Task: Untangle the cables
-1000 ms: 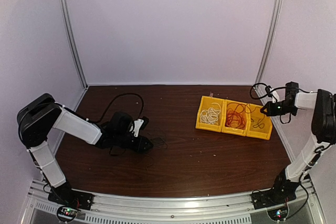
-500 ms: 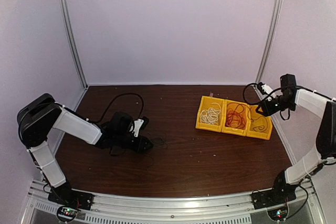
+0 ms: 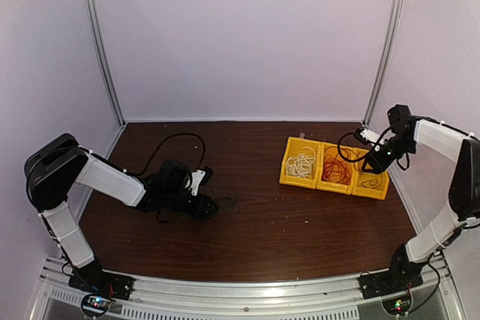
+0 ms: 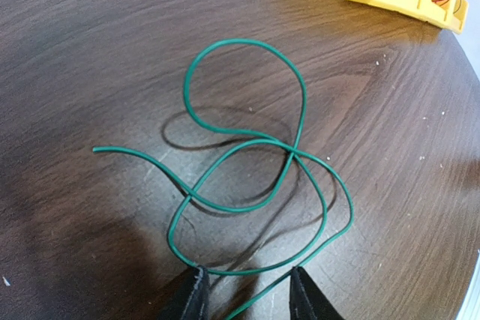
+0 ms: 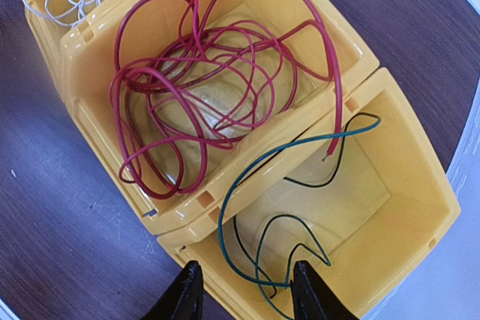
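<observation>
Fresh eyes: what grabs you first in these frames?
The row of yellow bins at the right rear of the table, bright against the wood; the middle one holds a tangled red cable, one end spilling into the end bin under the open right claw. Left, a looped green cable lies on the table before the open left claw.

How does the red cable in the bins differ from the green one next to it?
The red cable is a dense tangle of many loops filling its bin; the green cable makes few loose loops, one crossing the dividing wall. Both sit in adjacent yellow bins.
</observation>
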### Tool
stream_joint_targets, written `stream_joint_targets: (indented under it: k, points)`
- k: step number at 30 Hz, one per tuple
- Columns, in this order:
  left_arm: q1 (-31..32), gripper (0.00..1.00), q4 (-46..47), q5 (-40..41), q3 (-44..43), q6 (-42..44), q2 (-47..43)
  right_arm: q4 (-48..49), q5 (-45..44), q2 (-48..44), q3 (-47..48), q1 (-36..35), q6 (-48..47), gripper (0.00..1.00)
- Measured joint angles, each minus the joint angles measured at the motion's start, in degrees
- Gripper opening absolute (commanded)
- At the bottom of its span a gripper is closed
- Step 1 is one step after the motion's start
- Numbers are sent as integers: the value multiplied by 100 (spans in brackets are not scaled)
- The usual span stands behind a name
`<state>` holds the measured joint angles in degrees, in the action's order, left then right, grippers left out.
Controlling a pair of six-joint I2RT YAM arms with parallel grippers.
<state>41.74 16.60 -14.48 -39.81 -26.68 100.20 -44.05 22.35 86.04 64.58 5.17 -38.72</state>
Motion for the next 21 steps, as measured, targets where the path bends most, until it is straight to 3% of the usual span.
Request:
stream_joint_targets:
  k: [12,19,21]
  points:
    - [0,38,4,22,4,-2,-7,-271,-382,625,208,-2,-577,39]
    - [11,38,7,42,7,0,-9,-114,-575,704,129,0,-584,8]
    - [11,38,7,44,7,-2,-9,-7,-590,739,79,0,-531,5]
